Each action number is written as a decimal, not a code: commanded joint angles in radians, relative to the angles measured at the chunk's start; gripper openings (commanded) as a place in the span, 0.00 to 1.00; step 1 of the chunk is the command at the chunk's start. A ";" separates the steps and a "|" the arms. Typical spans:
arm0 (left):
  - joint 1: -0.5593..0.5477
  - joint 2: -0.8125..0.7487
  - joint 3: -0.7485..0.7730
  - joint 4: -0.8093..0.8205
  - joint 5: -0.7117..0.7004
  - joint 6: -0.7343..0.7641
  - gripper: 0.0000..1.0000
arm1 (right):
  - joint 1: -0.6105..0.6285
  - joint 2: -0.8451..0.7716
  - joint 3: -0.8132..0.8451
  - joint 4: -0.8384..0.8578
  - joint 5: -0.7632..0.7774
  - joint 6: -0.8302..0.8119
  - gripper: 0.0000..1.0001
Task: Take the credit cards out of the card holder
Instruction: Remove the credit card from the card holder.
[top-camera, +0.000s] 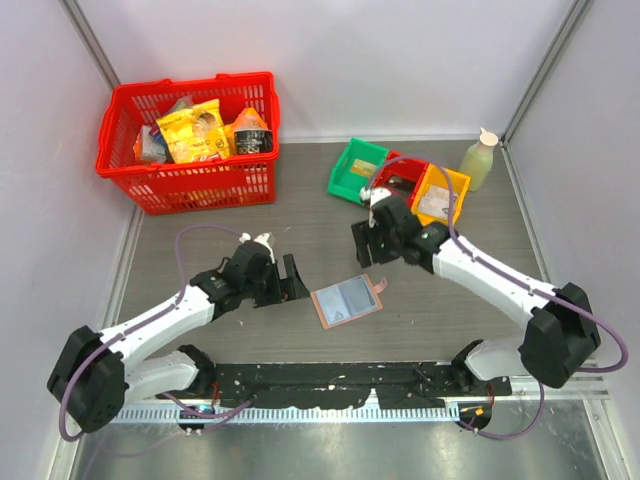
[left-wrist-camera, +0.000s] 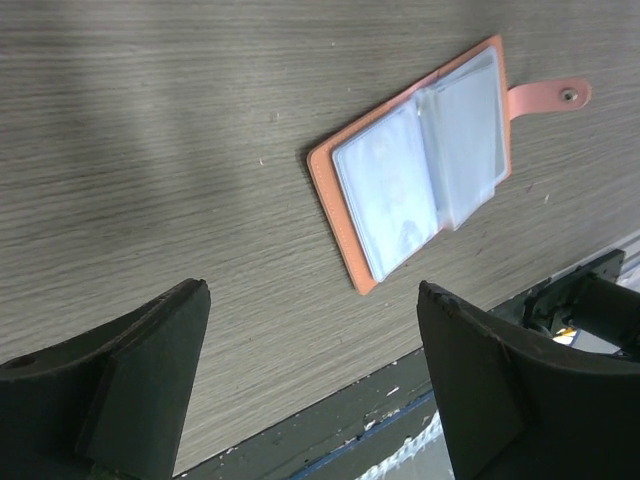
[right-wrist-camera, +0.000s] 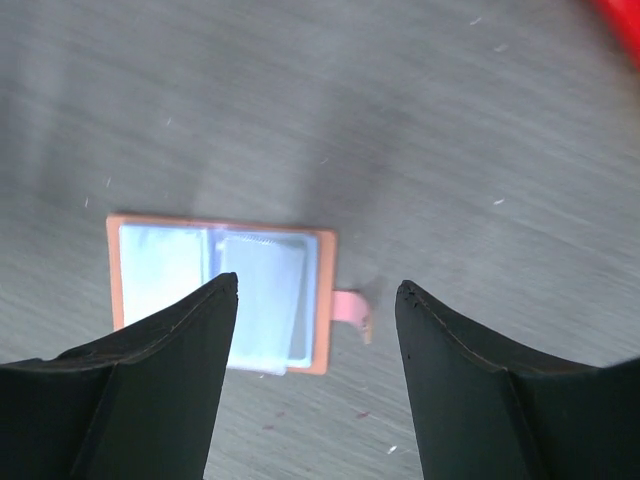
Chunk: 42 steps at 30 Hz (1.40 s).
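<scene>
Top external view, left gripper (top-camera: 292, 281): fingers spread wide, pinching nothing, tips aimed rightward a little above the table.
Right gripper (top-camera: 365, 246): likewise spread, empty, angled down and toward the near edge.
Card holder (top-camera: 346, 300): lying open and flat on the table (top-camera: 200, 215), between the two tools and touching neither.
Direction from the left tool: just beside the fingertips, to their right, with the holder's left short edge facing them.
Direction from the right tool: near, slightly nearer the bases and a little left; in the right wrist view, seen through the gap between the fingers, mostly on the left side.
Long axis: roughly left to right across the table, slightly tilted, with the snap tab (left-wrist-camera: 550, 97) sticking out of the end toward the right arm.
Nearer arm: probably the left, judged from above, though the margin is small and both tools are raised over the table.
Credit cards (left-wrist-camera: 385, 190): pale grey-white rectangles inside the clear sleeves (left-wrist-camera: 465, 140), none out on the table yet.
Hard to make out: how many cards there are, which sleeve openings face which way, and whether the loose upper sleeve holds one; glare and blur hide this in both wrist views.
Coming move, as a judgement: depends on one tool pinning a cover flat while the other reaches a card's free edge along the short direction.
</scene>
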 joint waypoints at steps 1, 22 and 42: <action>-0.071 0.061 -0.010 0.109 -0.104 -0.075 0.85 | 0.156 -0.098 -0.139 0.190 0.067 0.069 0.69; -0.123 0.259 -0.070 0.309 -0.097 -0.215 0.61 | 0.436 0.094 -0.334 0.443 0.092 0.120 0.66; -0.151 0.297 -0.061 0.312 -0.092 -0.236 0.55 | 0.439 0.151 -0.374 0.402 0.083 0.140 0.45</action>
